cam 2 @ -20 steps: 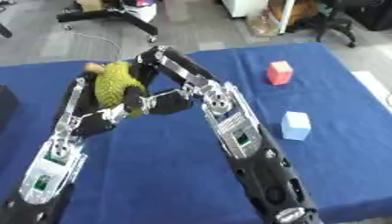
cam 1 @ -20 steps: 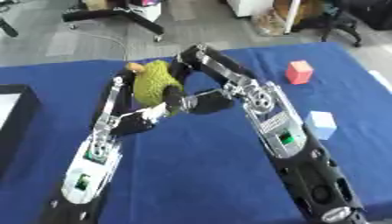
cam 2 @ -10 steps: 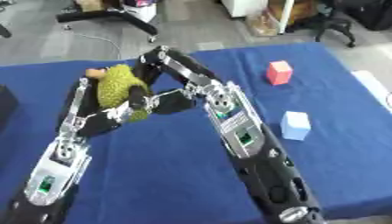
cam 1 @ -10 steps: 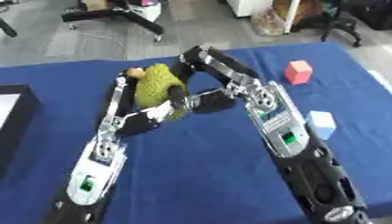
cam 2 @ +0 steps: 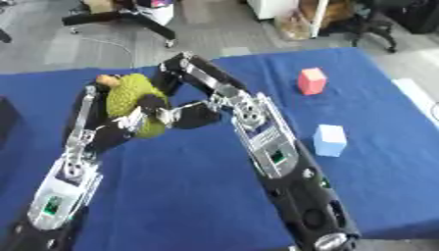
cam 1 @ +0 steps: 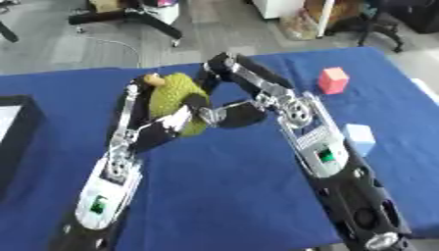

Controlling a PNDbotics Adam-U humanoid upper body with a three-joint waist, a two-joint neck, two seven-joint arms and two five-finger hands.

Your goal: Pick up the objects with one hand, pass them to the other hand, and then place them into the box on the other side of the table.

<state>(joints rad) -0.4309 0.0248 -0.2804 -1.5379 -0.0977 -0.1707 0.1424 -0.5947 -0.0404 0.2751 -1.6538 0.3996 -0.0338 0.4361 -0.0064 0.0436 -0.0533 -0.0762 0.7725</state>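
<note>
A bumpy yellow-green fruit (cam 1: 174, 100) with a brown stem tip (cam 1: 153, 78) is held above the blue table (cam 1: 231, 196) near its far middle. My left hand (cam 1: 154, 135) comes up from the lower left. Its fingers run along the fruit's left side and its thumb curls across the front. My right hand (cam 1: 257, 93) reaches in from the right. Its fingers curl over the fruit's top right and its thumb (cam 1: 225, 116) lies against the lower right side. Both hands touch the fruit together.
A black box (cam 1: 19, 128) with a pale inside stands at the left edge. A red block (cam 1: 332, 80) lies at the far right and a light blue block (cam 1: 360, 138) nearer on the right. Chair legs stand on the floor beyond the table.
The left arm has edged slightly to the right. The fruit stays at about the same place between the two hands.
</note>
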